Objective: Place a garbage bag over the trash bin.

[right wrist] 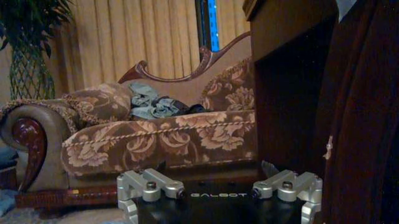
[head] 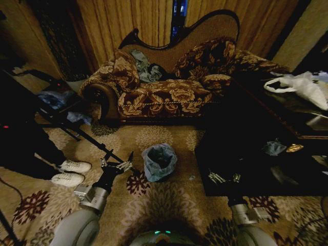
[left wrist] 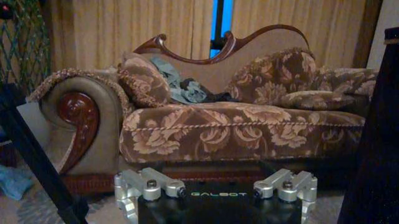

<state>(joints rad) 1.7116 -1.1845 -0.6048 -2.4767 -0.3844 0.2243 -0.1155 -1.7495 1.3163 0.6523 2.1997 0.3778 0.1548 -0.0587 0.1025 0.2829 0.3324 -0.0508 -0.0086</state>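
Garbage bag [head: 159,160] lining trash bin [head: 158,175], just right of left pincer [head: 117,159], agape, empty.

The left arm [head: 77,225] is showing a rounded light-grey shell at the lower link, narrowing to a silver metallic collar and then a black wrist section. The left gripper [head: 117,160] is presenting thin dark fingers fanning out from a silver knuckle assembly. The right arm [head: 248,225] is showing the same grey shell and a silver collar under a black wrist. Between the two arms, the torso top [head: 161,237] is displaying a dark curved cover with small green indicator lights. In both wrist views, a black gripper body [left wrist: 218,207] is carrying white "GALBOT" lettering, flanked by machined silver hinge blocks [left wrist: 146,184] with dark screw heads.
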